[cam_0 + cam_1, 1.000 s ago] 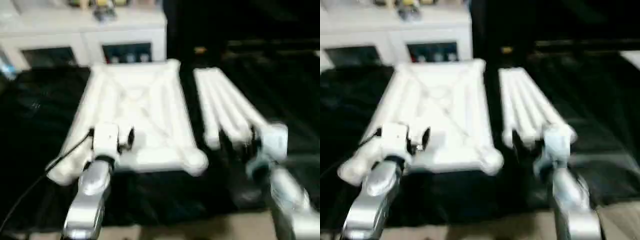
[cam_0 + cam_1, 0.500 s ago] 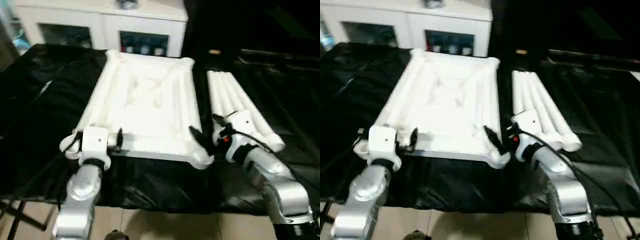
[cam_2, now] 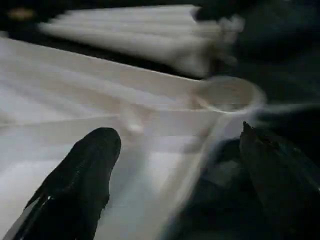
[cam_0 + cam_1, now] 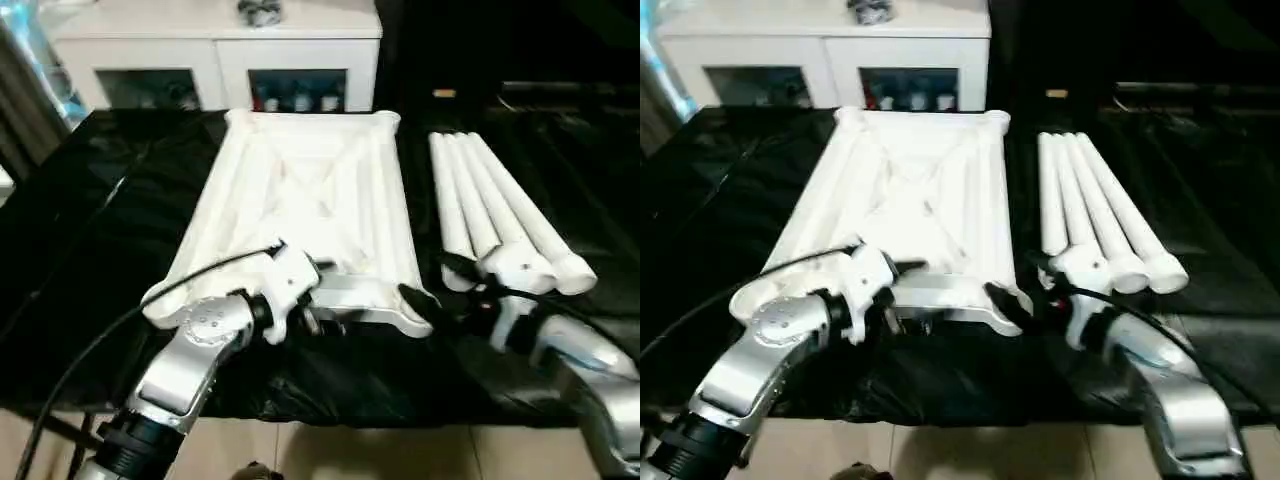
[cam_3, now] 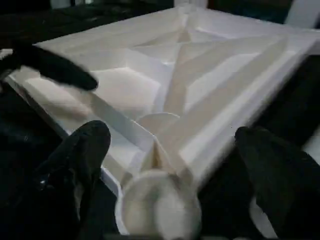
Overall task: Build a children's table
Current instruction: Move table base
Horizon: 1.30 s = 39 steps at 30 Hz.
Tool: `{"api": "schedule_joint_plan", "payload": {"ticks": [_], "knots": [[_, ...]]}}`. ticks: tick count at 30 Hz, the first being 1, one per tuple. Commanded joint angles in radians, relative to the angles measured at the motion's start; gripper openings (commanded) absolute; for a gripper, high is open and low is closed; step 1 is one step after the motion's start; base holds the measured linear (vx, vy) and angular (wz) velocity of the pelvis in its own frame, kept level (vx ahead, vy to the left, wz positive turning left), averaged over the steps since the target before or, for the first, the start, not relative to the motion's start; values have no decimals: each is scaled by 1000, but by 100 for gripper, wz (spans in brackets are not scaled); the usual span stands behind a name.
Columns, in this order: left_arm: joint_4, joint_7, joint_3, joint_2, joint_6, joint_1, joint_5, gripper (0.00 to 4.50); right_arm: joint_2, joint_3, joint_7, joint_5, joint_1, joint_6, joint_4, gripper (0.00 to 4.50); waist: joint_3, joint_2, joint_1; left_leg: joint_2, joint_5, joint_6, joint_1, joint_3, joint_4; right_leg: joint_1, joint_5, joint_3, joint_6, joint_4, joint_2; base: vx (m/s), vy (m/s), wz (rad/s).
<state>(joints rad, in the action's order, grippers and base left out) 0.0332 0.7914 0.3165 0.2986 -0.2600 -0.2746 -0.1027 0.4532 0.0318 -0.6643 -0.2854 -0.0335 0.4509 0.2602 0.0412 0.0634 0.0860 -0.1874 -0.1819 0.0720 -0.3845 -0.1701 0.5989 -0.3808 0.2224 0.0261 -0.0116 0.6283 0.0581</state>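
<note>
The white tabletop (image 4: 300,190) lies underside up, ribs showing, on a black-covered surface (image 4: 90,220). Several white legs (image 4: 490,200) lie side by side to its right. My left gripper (image 4: 330,295) is turned toward the right at the tabletop's near edge; it is open, and the edge (image 3: 165,130) runs between its fingers (image 3: 75,185). My right gripper (image 4: 432,283) points left at the near right corner; it is open, with the round corner socket (image 5: 160,205) between its fingers (image 5: 85,155). Neither gripper holds anything.
A white cabinet (image 4: 220,50) with glass doors stands behind the work surface. The black cover hangs over the near edge, with beige floor (image 4: 380,455) below. A black cable (image 4: 90,350) runs along my left arm.
The camera has shifted. My left gripper swung right along the near edge, away from the near left corner. My right gripper came from the leg ends to the near right corner. Both stay open.
</note>
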Motion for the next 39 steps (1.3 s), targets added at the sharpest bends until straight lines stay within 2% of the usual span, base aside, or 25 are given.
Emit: {"api": "schedule_joint_plan", "payload": {"ticks": [1, 2, 3, 5, 7, 10, 11, 12, 14, 17, 18, 21, 25, 27, 28, 29, 32, 33, 34, 37, 38, 39], "knots": [[48, 45, 29, 12, 6, -29, 12, 404, 34, 8, -24, -13, 21, 14, 35, 450, -48, -8, -1, -31, -212, -24, 14, 15, -71, 34, 177, -38, 155, -92, 67, 0, 0, 0], [92, 56, 43, 10, 23, -50, 35, 389, 55, 5, -37, -5, 37, 12, 41, 450, -49, -9, -3, -30, -218, -26, 14, 14, -69, 34, 193, -38, 152, -94, 67, 0, 0, 0], [92, 56, 43, 10, 23, -50, 35, 378, 55, 5, -37, -5, 37, 12, 41, 450, -50, -4, -4, -30, -225, -28, 16, 13, -68, 31, 221, -39, 145, -99, 66, 0, 0, 0], [133, 76, 48, 4, 45, -68, 41, 362, 73, 0, -44, 7, 50, 13, 46, 450, -53, -3, -5, -30, -214, -31, 13, 15, -68, 33, 226, -37, 144, -98, 67, 0, 0, 0], [165, 82, 56, 3, 53, -88, 53, 359, 82, 1, -52, 7, 59, 16, 53, 450, -55, -1, -8, -31, -207, -35, 12, 16, -68, 33, 210, -35, 150, -96, 67, 0, 0, 0], [278, 69, 66, -3, 93, -150, 80, 322, 104, 1, -61, -1, 74, 33, 81, 450, -57, -1, -10, -30, -196, -43, 13, 15, -67, 33, 174, -35, 151, -95, 62, 0, 0, 0], [305, 67, 65, -7, 100, -164, 81, 314, 106, 1, -61, -3, 74, 36, 85, 450, -61, 1, -9, -31, -184, -45, 14, 16, -64, 34, 151, -35, 156, -91, 65, 0, 0, 0], [313, 66, 64, -9, 102, -169, 81, 303, 107, 0, -60, -4, 73, 37, 86, 450, -59, 1, -10, -32, -181, -48, 13, 16, -65, 34, 138, -34, 165, -91, 65, 0, 0, 0], [355, 75, 60, -18, 99, -191, 77, 278, 120, -5, -68, -8, 74, 39, 90, 450, -62, -3, -9, -32, -161, -56, 11, 15, -62, 37, 96, -33, 182, -85, 67, 0, 0, 0], [394, 93, 58, -20, 109, -210, 82, 267, 133, -13, -80, -4, 75, 37, 89, 450, -64, -2, -11, -32, -145, -69, 10, 15, -59, 38, 63, -33, 195, -83, 67, 0, 0, 0], [412, 109, 60, -17, 112, -219, 83, 243, 137, -12, -87, -7, 77, 39, 89, 450, -63, -9, -12, -31, -146, -76, 10, 13, -59, 38, 63, -33, 198, -85, 67, 0, 0, 0], [442, 178, 75, -2, 97, -237, 73, 229, 154, -5, -111, -27, 74, 60, 94, 450, -59, -10, -10, -32, -160, -80, 12, 13, -61, 37, 111, -33, 198, -88, 69, 0, 0, 0], [474, 199, 84, 10, 102, -252, 83, 183, 179, -17, -145, -35, 68, 68, 90, 450, -57, -8, -10, -34, -185, -73, 14, 13, -63, 35, 168, -34, 192, -92, 71, 0, 0, 0], [518, 186, 84, 8, 120, -270, 105, 182, 200, -31, -172, -37, 65, 71, 88, 450, -56, -15, -11, -34, -187, -73, 13, 12, -63, 35, 177, -34, 190, -94, 70, 0, 0, 0], [525, 184, 84, 7, 121, -272, 108, 156, 203, -33, -176, -37, 65, 71, 88, 450, -55, -12, -10, -34, -188, -71, 13, 12, -64, 35, 188, -34, 186, -94, 71, 0, 0, 0], [537, 177, 84, 5, 122, -277, 115, 144, 209, -40, -186, -36, 62, 71, 88, 450, -56, -17, -11, -33, -191, -71, 12, 11, -63, 35, 200, -34, 182, -95, 72, 0, 0, 0], [555, 166, 83, 1, 121, -286, 129, 132, 221, -52, -205, -39, 56, 77, 88, 450, -53, -17, -10, -35, -197, -69, 15, 12, -65, 33, 232, -34, 177, -99, 73, 0, 0, 0], [555, 166, 83, 0, 118, -289, 131, 132, 226, -55, -212, -41, 53, 78, 86, 450, -54, -22, -9, -34, -198, -68, 14, 12, -64, 33, 250, -34, 173, -98, 74, 0, 0, 0], [555, 166, 83, 0, 118, -289, 131, 112, 226, -55, -212, -41, 53, 78, 86, 450, -53, -20, -8, -36, -198, -67, 14, 13, -66, 32, 257, -34, 171, -99, 75, 0, 0, 0], [551, 169, 90, 6, 103, -295, 141, 108, 238, -61, -225, -42, 46, 77, 82, 450, -54, -22, -5, -37, -189, -69, 13, 13, -66, 31, 243, -34, 169, -98, 74, 0, 0, 0], [550, 169, 92, 8, 100, -295, 143, 104, 240, -62, -228, -42, 46, 76, 81, 450, -54, -26, -4, -36, -182, -74, 12, 12, -65, 31, 233, -34, 170, -96, 74, 0, 0, 0], [550, 169, 95, 10, 92, -297, 151, 94, 245, -64, -233, -41, 43, 74, 78, 450, -54, -24, -2, -37, -178, -74, 12, 12, -65, 30, 229, -34, 171, -96, 75, 0, 0, 0]]}}
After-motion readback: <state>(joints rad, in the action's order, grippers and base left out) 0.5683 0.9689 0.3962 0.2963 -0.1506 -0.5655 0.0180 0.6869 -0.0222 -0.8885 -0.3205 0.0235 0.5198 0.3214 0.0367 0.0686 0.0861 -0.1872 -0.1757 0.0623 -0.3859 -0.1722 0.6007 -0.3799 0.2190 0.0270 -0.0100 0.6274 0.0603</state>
